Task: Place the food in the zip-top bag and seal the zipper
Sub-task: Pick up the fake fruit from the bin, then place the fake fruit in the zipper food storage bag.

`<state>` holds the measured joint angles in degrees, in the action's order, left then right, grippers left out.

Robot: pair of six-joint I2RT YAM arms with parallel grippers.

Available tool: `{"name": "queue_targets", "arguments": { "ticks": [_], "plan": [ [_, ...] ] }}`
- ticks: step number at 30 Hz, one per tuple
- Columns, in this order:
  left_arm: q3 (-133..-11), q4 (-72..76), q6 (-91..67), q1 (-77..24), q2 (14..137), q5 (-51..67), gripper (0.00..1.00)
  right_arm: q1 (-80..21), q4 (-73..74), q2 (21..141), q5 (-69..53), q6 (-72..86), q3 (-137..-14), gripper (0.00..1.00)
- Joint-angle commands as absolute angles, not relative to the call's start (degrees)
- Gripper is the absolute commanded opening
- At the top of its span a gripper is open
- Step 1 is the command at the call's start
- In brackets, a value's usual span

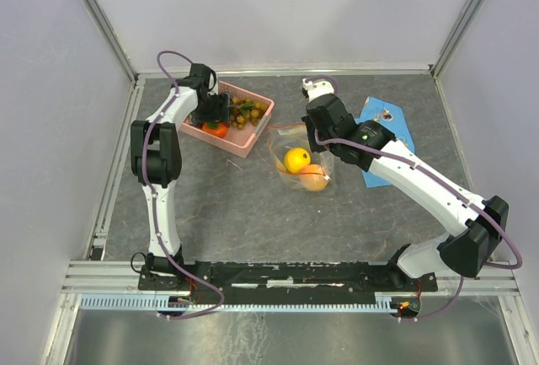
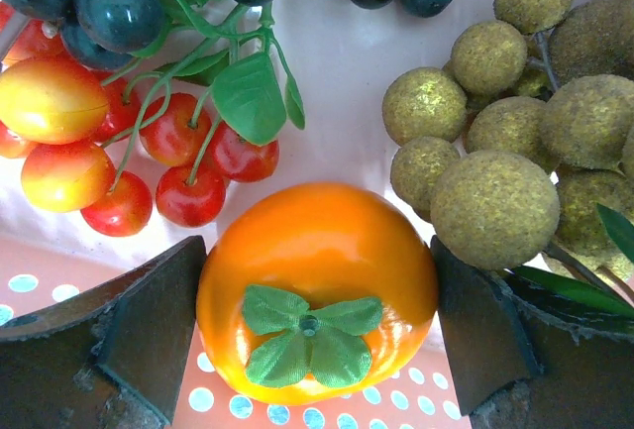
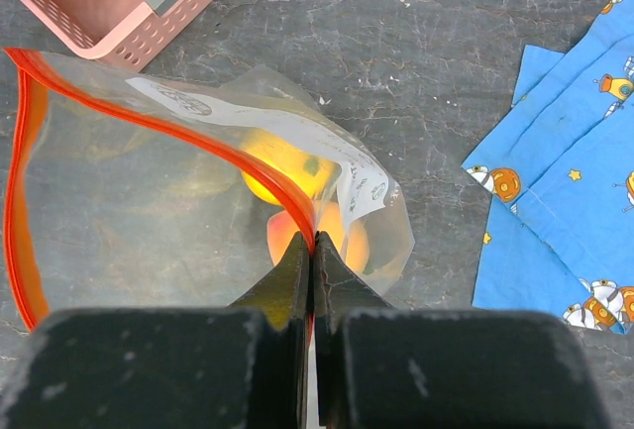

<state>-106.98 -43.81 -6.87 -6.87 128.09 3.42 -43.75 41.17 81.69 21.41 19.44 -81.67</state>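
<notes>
A dark grey, mottled counter [image 1: 253, 213] sits between pale walls [image 1: 286, 11] edged with metal framing [image 1: 105, 11]. At far left, the left fingers [image 2: 149, 340] reach down into a pink basket [image 1: 244, 139], spread wide with a pad pressed to either side of an orange fruit [image 2: 317, 261] topped by a green leaf cap. Red cherries [image 2: 188, 196] lie just beyond it to the left and a brownish-green grape bunch [image 2: 495, 206] to the right. Near the middle, the right fingers [image 3: 287, 290] are pinched fully together on the red zipper [image 3: 198, 137] of the clear zip-top bag [image 3: 149, 201], whose mouth gapes open. Inside the bag lie a yellow lemon [image 1: 296, 159] and a second orange fruit [image 1: 313, 179], touching. A blue printed cloth [image 3: 575, 201] lies flat on the counter to the bag's right
</notes>
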Motion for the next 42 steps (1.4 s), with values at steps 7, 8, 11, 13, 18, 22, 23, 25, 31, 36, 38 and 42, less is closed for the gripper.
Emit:
{"name": "queue_targets", "arguments": {
  "ticks": [7,8,11,13,18,22,23,25,31,36,38,42],
  "plan": [
    [-103.84,-42.56,-11.94,-6.82,115.88,1.29,0.77,-43.46,38.19,80.96,22.05,19.96,-81.56,0.02],
    [-102.92,-42.11,-12.41,-6.77,114.56,1.54,0.77,-43.45,38.08,80.99,22.06,19.95,-81.50,0.02],
    [-99.44,-40.41,-13.95,-6.85,109.61,2.14,0.77,-43.42,37.50,80.97,21.77,19.80,-81.45,0.02],
    [-96.55,-38.65,-14.58,-6.82,106.11,1.97,0.77,-43.42,36.81,80.99,21.35,19.71,-81.32,0.02],
    [-91.64,-36.65,-16.73,-6.83,99.85,1.53,0.76,-43.42,35.55,81.38,20.40,19.52,-81.34,0.02],
    [-86.94,-34.48,-19.51,-7.29,93.88,5.10,0.76,-43.42,34.72,81.61,19.16,19.60,-81.33,0.02],
    [-85.48,-33.68,-20.27,-7.60,92.09,5.84,0.76,-43.42,34.50,81.57,18.90,19.67,-81.38,0.02],
    [-81.89,-31.65,-21.48,-8.51,87.22,7.98,0.76,-43.44,34.22,81.77,18.15,19.64,-81.32,0.02],
    [-73.32,-25.79,-24.96,-11.89,74.20,9.65,0.75,-43.44,33.43,82.34,16.00,19.91,-81.56,0.01],
    [-69.61,-22.60,-29.00,-15.45,65.12,11.14,0.75,-43.52,32.90,82.40,14.41,20.39,-81.48,0.02],
    [-68.19,-20.37,-30.22,-18.30,62.10,11.21,0.74,-43.54,32.66,82.38,13.80,20.84,-81.21,0.02],
    [-65.07,-14.42,-31.64,-25.60,57.91,9.77,0.74,-43.51,32.22,82.32,12.75,21.55,-80.86,0.02]
  ]
}}
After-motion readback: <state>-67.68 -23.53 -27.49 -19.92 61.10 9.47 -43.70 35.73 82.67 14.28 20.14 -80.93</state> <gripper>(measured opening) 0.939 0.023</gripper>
